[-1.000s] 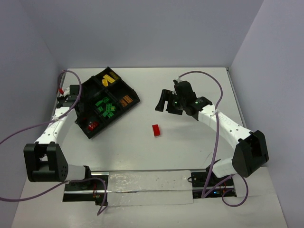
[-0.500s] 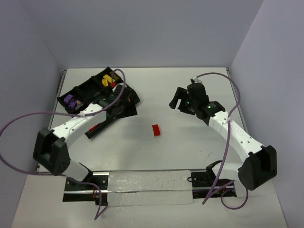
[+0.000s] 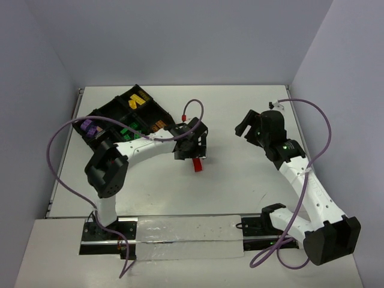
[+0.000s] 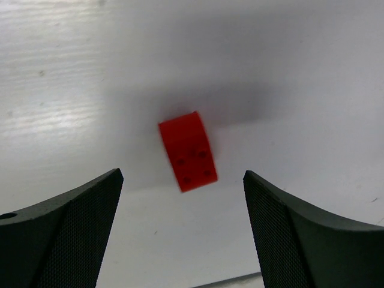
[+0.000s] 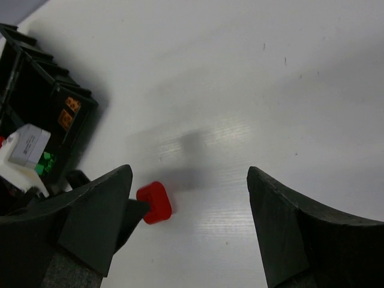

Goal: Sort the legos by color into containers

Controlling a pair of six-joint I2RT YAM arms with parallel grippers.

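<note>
**Lone red brick awaits pickup**

The left fingers (image 4: 72,234) hang spread wide and empty over a red brick (image 4: 188,151) lying on the white table (image 3: 240,192). One finger sits to each side, apparently lined up to drop and pinch it. The black tray (image 3: 107,111), holding other bricks (image 3: 139,99), sits at ten o'clock from it. At two o'clock the right fingers (image 5: 288,234) gape empty, seemingly parked clear.

L arm (image 3: 141,149) & R arm (image 3: 315,198): white link shells, black joint housings. Purple cable (image 3: 50,150) looped along each; red fitting noted on L one. Green LED (image 3: 283,144) lit on R wrist. Fingers (image 4: 66,240) matte black, mesh-textured inner faces.
</note>
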